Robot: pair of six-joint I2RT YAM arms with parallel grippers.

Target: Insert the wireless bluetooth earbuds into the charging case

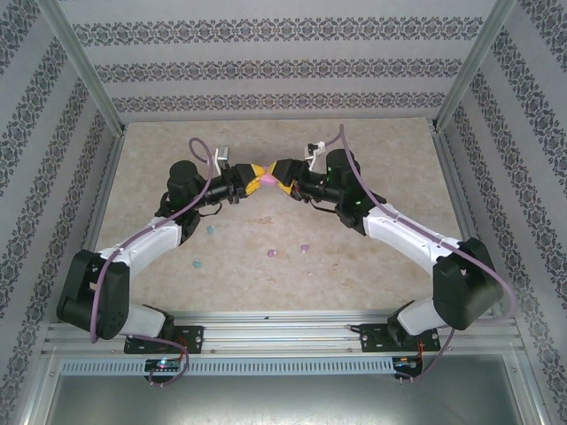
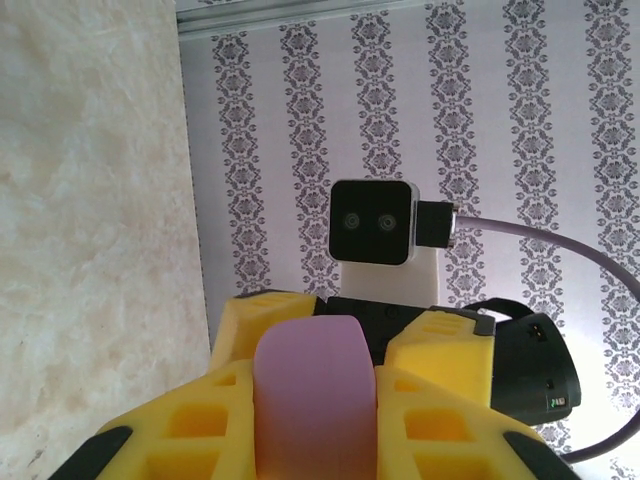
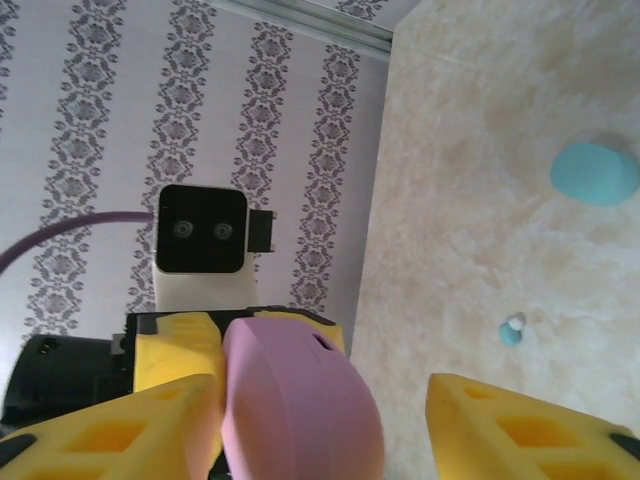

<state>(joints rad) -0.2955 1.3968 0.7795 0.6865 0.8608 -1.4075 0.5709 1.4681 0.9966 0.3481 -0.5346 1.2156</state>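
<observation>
Tabletop, top view: marbled beige table inside an aluminium frame, with patterned wallpaper on three sides
Arms, top view: both reach inward and meet mid-table, left gripper and right gripper nose to nose
Case, top view: pink case bridges the two grippers and appears held above the table; its long axis runs left to right along the line between them
Earbuds, top view: first pale pink earbud and second pale pink earbud lie loose on the table, toward the arm bases from the grippers and well apart from the case; the right arm is nearer
Blue items, top view: light-blue specks on the left arm's side, too small to tell case from earbud
Left wrist view: left gripper is clamped on the pink case, yellow fingers against both its sides
Right wrist view: right gripper has its jaws part way apart; the pink case lies against one finger, with a clear gap to the other
Table, right wrist view: turquoise case with a light blue earbud near it, not touching
Judgement: the case looks closed; opening it comes before any earbud is fetched, and the right gripper is closing on the case
</observation>
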